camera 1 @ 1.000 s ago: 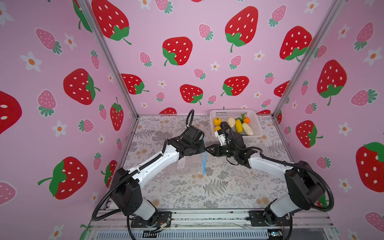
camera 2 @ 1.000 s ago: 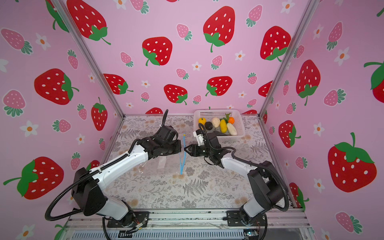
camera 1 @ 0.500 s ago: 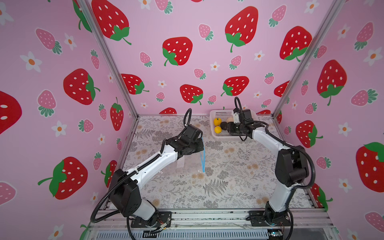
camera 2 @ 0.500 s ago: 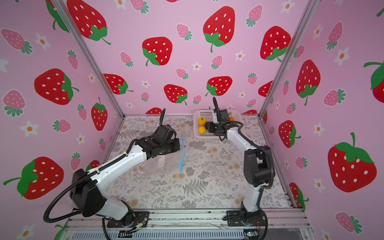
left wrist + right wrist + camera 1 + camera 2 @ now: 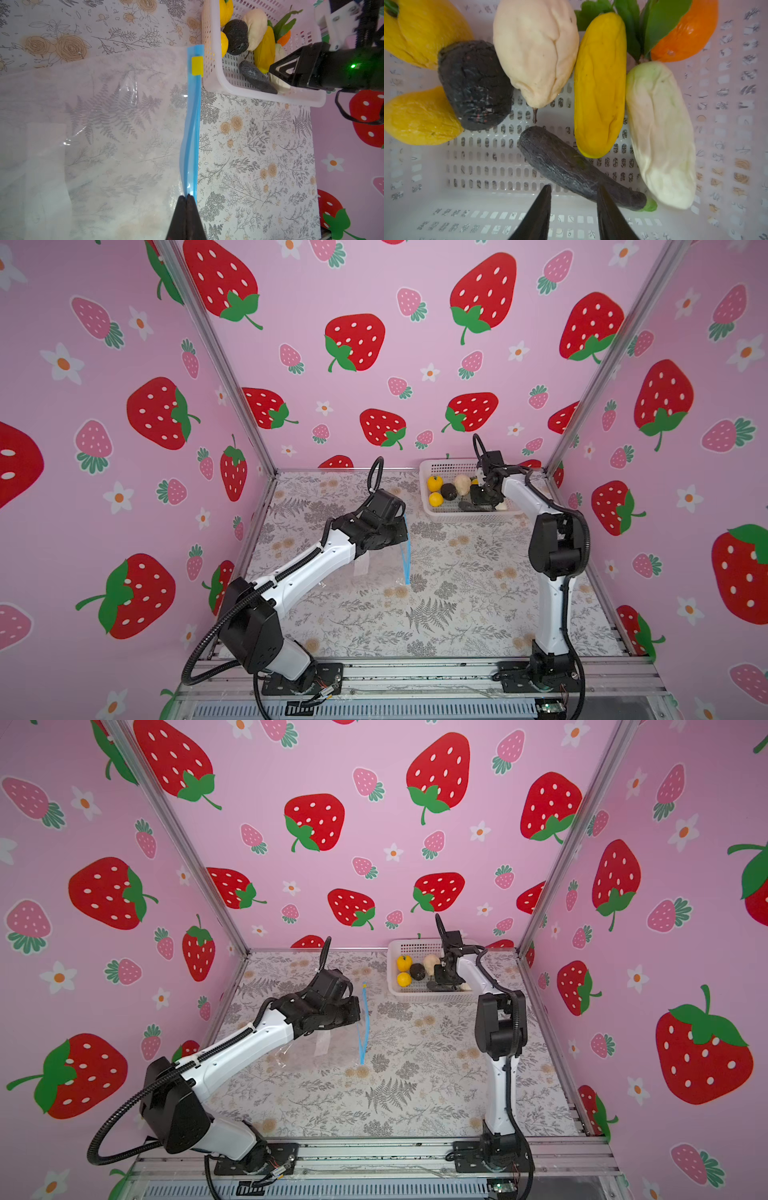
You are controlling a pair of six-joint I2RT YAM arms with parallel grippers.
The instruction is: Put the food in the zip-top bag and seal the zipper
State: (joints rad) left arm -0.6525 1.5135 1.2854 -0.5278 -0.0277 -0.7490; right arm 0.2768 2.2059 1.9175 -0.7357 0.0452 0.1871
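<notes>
- tabletop (image 5: pixel 457 614): flat, with a floral printed cover; carries everything listed below.
- zip-top bag (image 5: pixel 114 135): clear, crinkled film lying on the tabletop. Its mouth edge is turned toward the basket (image 5: pixel 259 96) and lies near that basket's corner. No food shows inside. Judged limp, light and slippery. The film would bunch under a pinch, so the stiffer mouth edge is the place to hold.
- basket: white, perforated, at the back of the tabletop; holds all the food in sight.
- left gripper (image 5: pixel 187 196): jaws closed tight on the zipper (image 5: pixel 192 124), well along from the slider (image 5: pixel 197 65).
- right gripper (image 5: pixel 574 187): down inside the basket with its jaws parted, both tips at the near side of the aubergine (image 5: pixel 571 168), the right one overlapping it in view. Whether they touch it cannot be told.
- zipper: light blue strip, wavy along its length.
- food, by piece:
  - pale green-white marrow (image 5: pixel 660 135)
  - cream pear-shaped piece (image 5: pixel 535 52)
  - long yellow piece (image 5: pixel 600 83)
  - aubergine, dark and tapered
  - round dark piece (image 5: pixel 475 85)
  - two yellow fruits (image 5: pixel 419 118)
  - orange (image 5: pixel 685 35)
  - green leaves (image 5: pixel 660 22)
  All look wrinkled and soft. Judged light, squeezable and unlikely to break. Take each across its narrow width at mid-length; the rounder ones may roll.
- slider: small yellow tab at the zipper's end nearest the basket.
</notes>
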